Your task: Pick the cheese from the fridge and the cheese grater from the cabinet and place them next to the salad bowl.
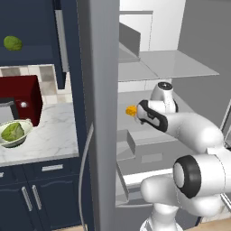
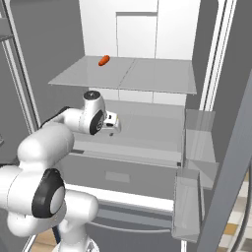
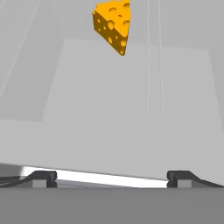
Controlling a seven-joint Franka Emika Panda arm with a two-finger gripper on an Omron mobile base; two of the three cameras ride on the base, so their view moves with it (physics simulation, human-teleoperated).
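The cheese point(image 3: 113, 24), an orange-yellow wedge with holes, lies on a pale middle shelf of the open fridge point(image 2: 147, 133), ahead of my gripper point(image 3: 111, 179) and apart from it. My gripper is open, its two fingertips point(image 3: 41, 178) wide apart with nothing between them. From the left, the cheese point(image 1: 131, 110) shows just beyond my gripper point(image 1: 137, 113). The salad bowl point(image 1: 25, 131) with its lettuce sits on the marble counter at the left. The navy cabinet point(image 1: 31, 18) with a silver bar handle hangs above it. The cheese grater is out of view.
A small red-orange thing point(image 2: 103, 60) lies on the upper fridge shelf. The grey fridge door's edge point(image 1: 101, 90) stands between the counter and the shelves. A dark red appliance point(image 1: 22, 97) stands behind the bowl. A loose green lump point(image 1: 12, 43) shows by the cabinet. Door bins point(image 2: 189, 197) line the right.
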